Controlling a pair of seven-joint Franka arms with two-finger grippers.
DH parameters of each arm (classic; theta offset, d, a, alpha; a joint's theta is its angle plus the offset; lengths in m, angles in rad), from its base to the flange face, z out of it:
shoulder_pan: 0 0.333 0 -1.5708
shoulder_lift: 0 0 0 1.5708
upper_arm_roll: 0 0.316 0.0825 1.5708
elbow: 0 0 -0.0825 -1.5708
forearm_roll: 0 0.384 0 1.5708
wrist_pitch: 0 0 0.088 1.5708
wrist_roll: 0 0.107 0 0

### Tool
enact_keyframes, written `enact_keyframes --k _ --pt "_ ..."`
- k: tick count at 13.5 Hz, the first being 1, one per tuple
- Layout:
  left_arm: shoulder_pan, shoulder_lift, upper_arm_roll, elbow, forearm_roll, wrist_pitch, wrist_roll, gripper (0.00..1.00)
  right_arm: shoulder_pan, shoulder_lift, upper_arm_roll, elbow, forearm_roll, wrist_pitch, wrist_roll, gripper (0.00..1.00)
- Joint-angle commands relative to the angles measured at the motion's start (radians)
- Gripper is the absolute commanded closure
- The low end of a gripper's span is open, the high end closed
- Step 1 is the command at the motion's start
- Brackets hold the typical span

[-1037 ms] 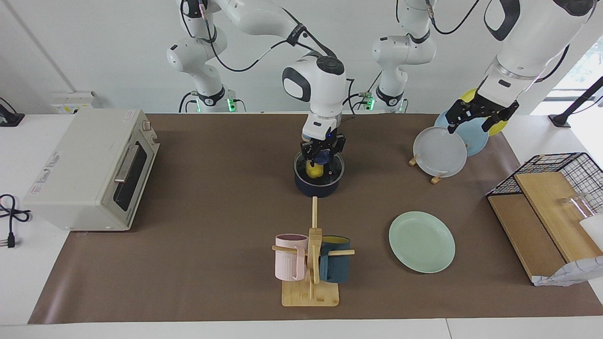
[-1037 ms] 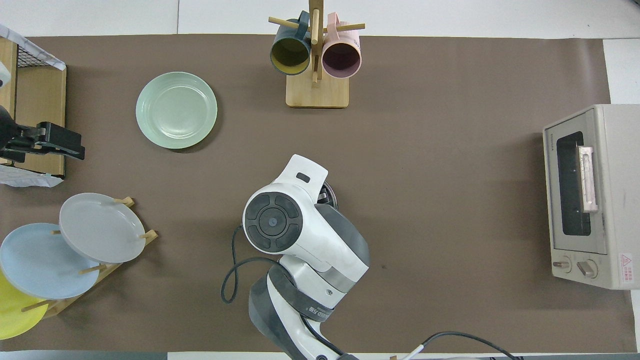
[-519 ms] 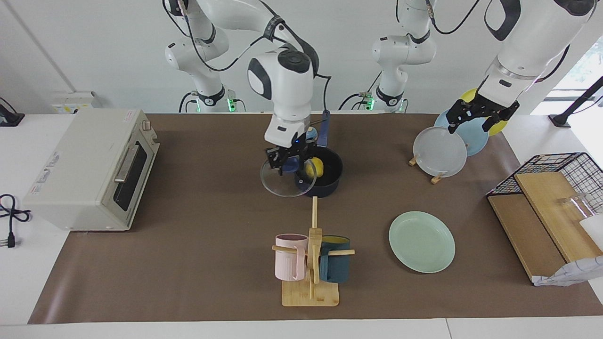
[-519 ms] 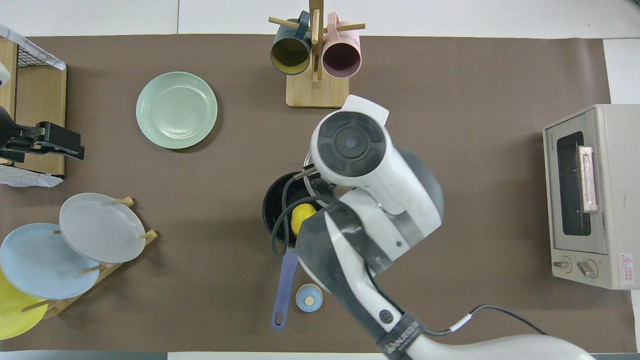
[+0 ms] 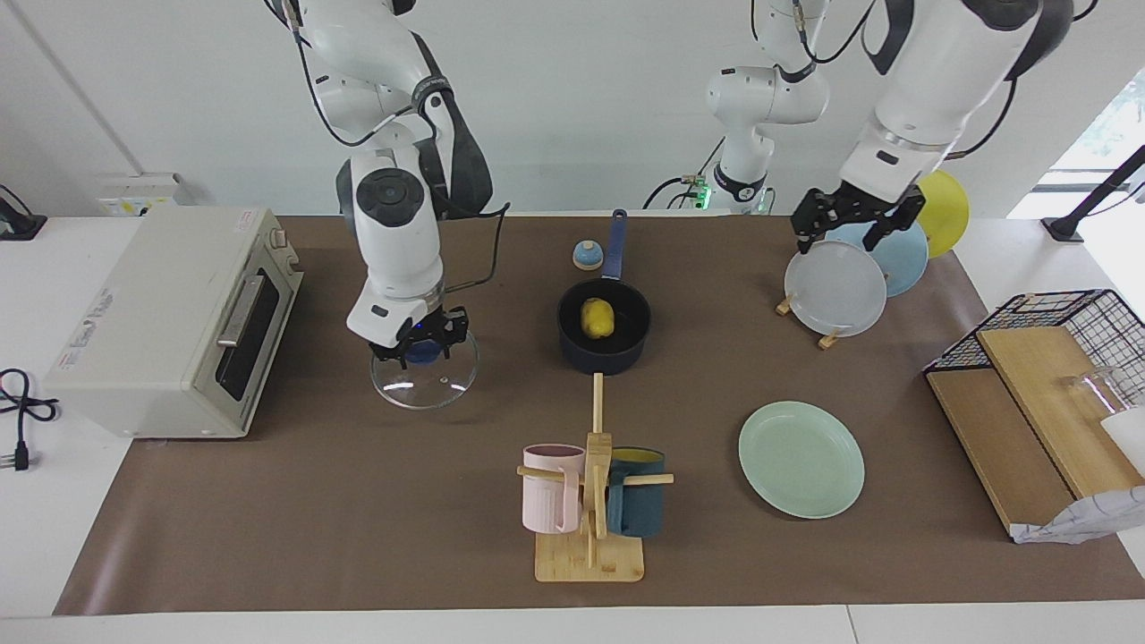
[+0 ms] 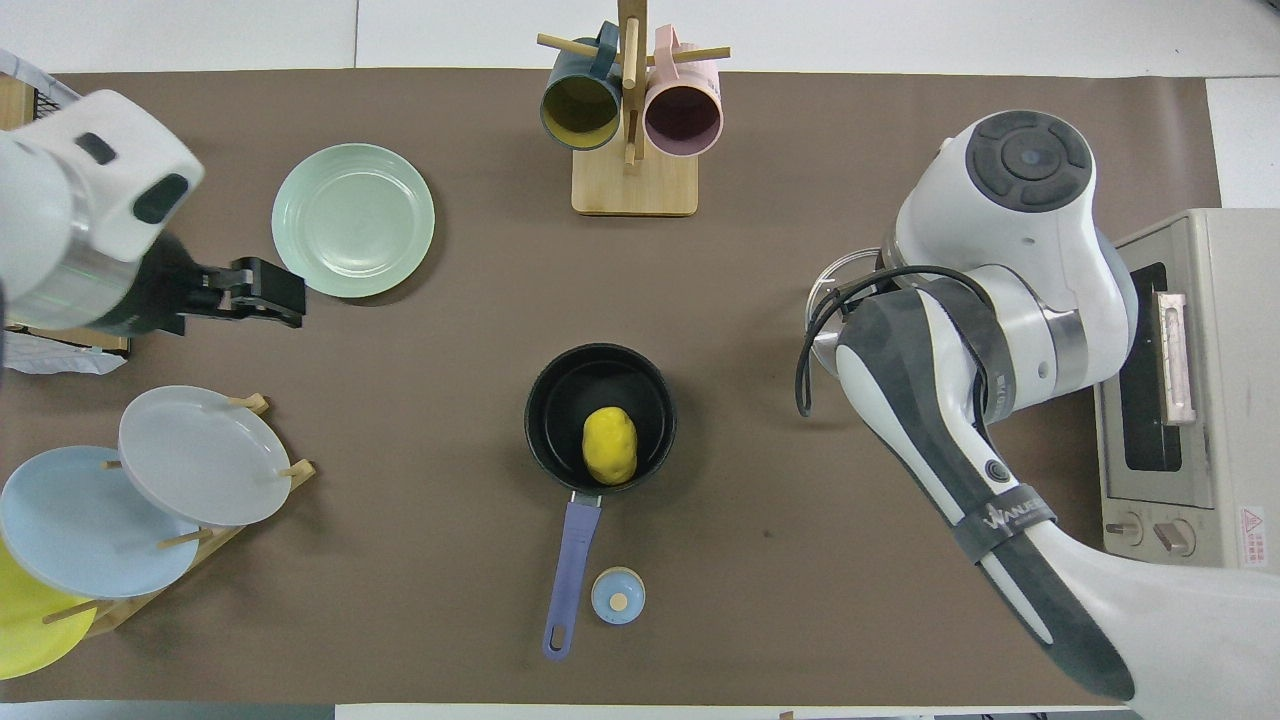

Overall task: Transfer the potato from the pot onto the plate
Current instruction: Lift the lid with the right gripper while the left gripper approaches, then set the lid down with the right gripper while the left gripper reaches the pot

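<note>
The yellow potato [image 5: 597,317] [image 6: 609,446] lies in the uncovered navy pot [image 5: 605,351] [image 6: 545,420], mid-table, with the pot's blue handle pointing toward the robots. The mint-green plate [image 5: 801,458] [image 6: 353,220] lies bare, farther from the robots and toward the left arm's end. My right gripper [image 5: 419,347] is shut on the blue knob of a glass lid [image 5: 424,383] [image 6: 826,292], low over the mat beside the toaster oven. In the overhead view the arm hides that gripper. My left gripper [image 5: 850,225] [image 6: 285,300] hangs open and holds nothing, up by the plate rack.
A toaster oven [image 5: 170,322] stands at the right arm's end. A rack [image 5: 836,291] holds grey, blue and yellow plates. The mug tree [image 5: 590,501] with pink and teal mugs stands farther out. A small blue round piece [image 5: 586,255] lies by the pot handle. A wire basket [image 5: 1055,358] holds boards.
My right arm lifted the glass lid off the pot and carried it toward the toaster oven, uncovering the potato. My left arm shifted a little toward the table's middle.
</note>
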Motion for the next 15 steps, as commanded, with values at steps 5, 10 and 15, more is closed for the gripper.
enact_keyframes --k 5,10,15 --pt "-0.373 0.065 0.013 -0.345 -0.078 0.453 -0.379 0.0 -0.159 -0.132 0.012 -0.322 0.015 0.233 -0.198 0.76" --pt "-0.406 0.159 0.011 -0.365 -0.079 0.566 -0.375 0.0 -0.202 -0.155 0.012 -0.433 0.015 0.364 -0.244 0.67" --pt "-0.43 0.173 0.008 -0.434 -0.087 0.629 -0.376 0.0 -0.19 -0.152 0.014 -0.294 0.027 0.239 -0.203 0.0"
